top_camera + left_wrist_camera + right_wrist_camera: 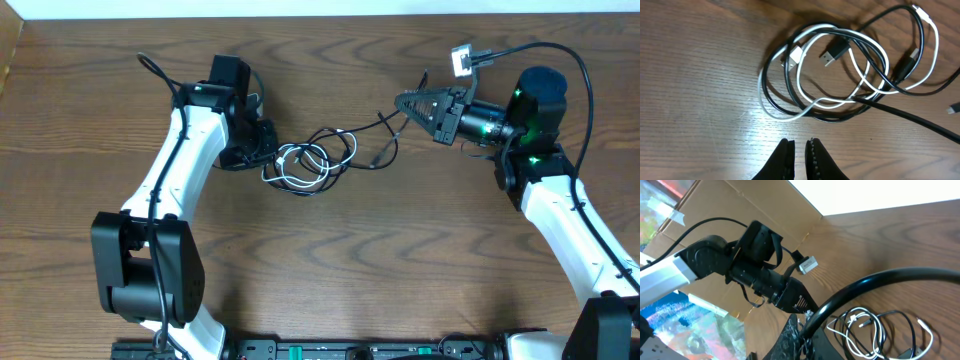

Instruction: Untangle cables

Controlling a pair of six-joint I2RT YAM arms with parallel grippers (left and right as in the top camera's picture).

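- A brown wood-grain table is seen from above, with two white-and-black robot arms reaching toward its middle.
- The three cables lie knotted together near the table's centre. The thin white cord with small plugs is looped several times through the two long thin black cords.
- The left gripper hangs just beside the tangle. Its jaws are parted by only a sliver and nothing is held.
- The right gripper is closed. A stretch of one black cord runs up from the tangle to its tips and appears to be pinched there, though the contact itself is not clearly shown.
- The step in hand is judged to be drawing the black cord out while the white loops are held back.
- For this to go well, the left jaws should be opened wider and lowered onto a white strand alone.
- The pull from the right is best kept slow and level, so that the loops are slipped free rather than tightened.
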